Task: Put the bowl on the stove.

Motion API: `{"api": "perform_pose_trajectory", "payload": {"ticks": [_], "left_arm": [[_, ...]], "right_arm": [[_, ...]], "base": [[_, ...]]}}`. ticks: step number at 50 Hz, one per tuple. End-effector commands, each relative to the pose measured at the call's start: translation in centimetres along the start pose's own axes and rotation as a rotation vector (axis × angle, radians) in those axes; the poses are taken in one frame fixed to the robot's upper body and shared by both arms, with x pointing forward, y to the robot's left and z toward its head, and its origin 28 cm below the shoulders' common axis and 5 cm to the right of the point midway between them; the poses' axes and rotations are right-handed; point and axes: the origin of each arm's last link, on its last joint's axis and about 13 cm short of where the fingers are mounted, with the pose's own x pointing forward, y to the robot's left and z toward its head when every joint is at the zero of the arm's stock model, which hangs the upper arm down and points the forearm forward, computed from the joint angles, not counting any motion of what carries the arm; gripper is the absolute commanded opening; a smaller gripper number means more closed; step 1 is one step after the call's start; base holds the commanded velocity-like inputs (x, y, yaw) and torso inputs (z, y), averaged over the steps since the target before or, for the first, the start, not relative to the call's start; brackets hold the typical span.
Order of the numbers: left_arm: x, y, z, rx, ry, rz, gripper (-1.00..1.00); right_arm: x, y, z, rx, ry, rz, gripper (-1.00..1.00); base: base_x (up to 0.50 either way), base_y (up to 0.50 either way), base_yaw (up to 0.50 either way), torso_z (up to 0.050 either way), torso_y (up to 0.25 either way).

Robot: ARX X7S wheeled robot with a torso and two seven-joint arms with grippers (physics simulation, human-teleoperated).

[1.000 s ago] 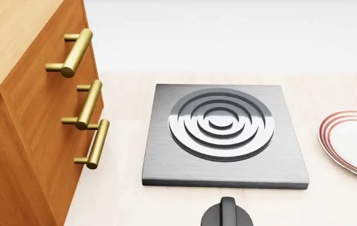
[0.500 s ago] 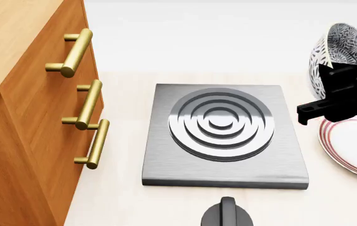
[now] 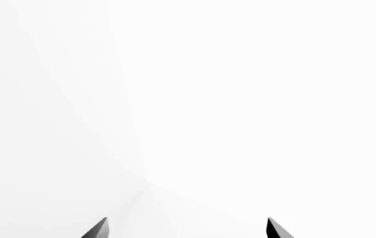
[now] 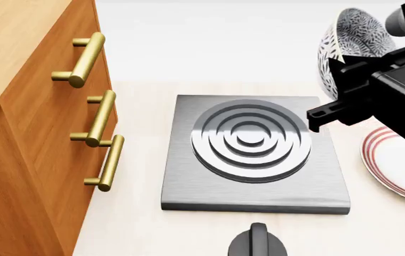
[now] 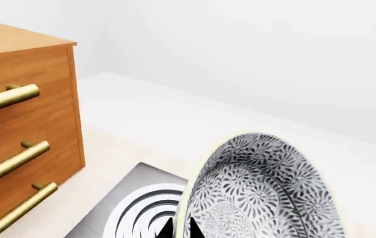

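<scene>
The bowl (image 4: 353,33), grey-and-white floral outside, hangs tilted on its side at the upper right of the head view, above the stove's far right corner. My right gripper (image 4: 344,72) is shut on its rim. In the right wrist view the two dark fingertips (image 5: 168,230) pinch the bowl's rim, with the patterned bowl (image 5: 267,193) beside them and the stove's rings (image 5: 141,213) below. The stove (image 4: 188,181), a grey square hotplate with a ringed burner, lies bare on the counter. My left gripper (image 3: 184,230) is open and empty, facing only white wall.
A wooden cabinet (image 4: 24,160) with brass handles (image 4: 88,58) stands close to the stove's left. A white plate with red rings (image 4: 394,165) lies right of the stove, under my right arm. A black round knob (image 4: 257,242) sits in front of the stove.
My right arm has come in from the right holding the bowl and moved left towards the stove. The stove, plate and knob have not moved.
</scene>
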Motion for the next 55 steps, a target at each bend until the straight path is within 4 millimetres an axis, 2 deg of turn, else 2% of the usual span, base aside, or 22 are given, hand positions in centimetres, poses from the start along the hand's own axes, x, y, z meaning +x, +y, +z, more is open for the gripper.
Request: {"api": "perform_pose_trajectory", "payload": {"ticks": [1,2,4,6,7,13,15,16,18,27,55], "left_arm": [[0.1,0.2,0.0,0.026,-0.026,0.006,1.00],[0.1,0.2,0.0,0.026,-0.026,0.006,1.00],[0.0,0.2,0.0,0.026,-0.025,0.007,1.00],[0.0,0.2,0.0,0.027,-0.026,0.005,1.00],[0.0,0.2,0.0,0.025,-0.025,0.004,1.00],[-0.1,0.2,0.0,0.025,-0.022,0.003,1.00],[-0.1,0.3,-0.1,0.024,-0.019,0.004,1.00],[-0.1,0.3,-0.1,0.026,-0.021,0.002,1.00],[-0.1,0.3,-0.1,0.024,-0.017,0.007,1.00],[-0.1,0.3,-0.1,0.024,-0.013,0.005,1.00],[-0.2,0.2,-0.3,0.028,0.007,-0.005,1.00]], "right_arm": [[0.2,0.2,0.6,-0.020,-0.045,0.004,-1.00],[0.2,0.2,0.6,-0.020,-0.045,0.004,-1.00],[1.7,-0.2,1.1,-0.026,-0.048,0.021,-1.00],[2.5,-0.4,1.2,-0.028,-0.047,0.033,-1.00],[3.7,-0.7,1.5,-0.025,-0.047,0.034,-1.00],[8.1,-1.9,2.6,-0.018,-0.056,0.056,-1.00],[9.0,-2.1,2.6,-0.021,-0.046,0.061,-1.00],[9.9,-1.8,3.5,-0.043,-0.070,0.084,-1.00],[10.2,-2.0,2.6,-0.012,-0.037,0.066,-1.00],[11.1,-0.5,2.8,0.003,-0.003,0.068,-1.00],[12.9,2.7,1.4,0.084,0.074,0.069,-1.00]], "base": [[0.00,0.00,0.00,0.000,0.000],[0.00,0.00,0.00,0.000,0.000],[0.00,0.00,0.00,0.000,0.005],[0.00,0.00,0.00,0.000,0.000],[0.00,0.00,0.00,0.000,0.000],[0.00,0.00,0.00,0.000,0.000],[0.00,0.00,0.00,0.000,0.000],[0.00,0.00,0.00,0.000,0.000],[0.00,0.00,0.00,0.000,0.000],[0.00,0.00,0.00,0.000,0.001],[0.00,0.00,0.00,0.000,0.000]]}}
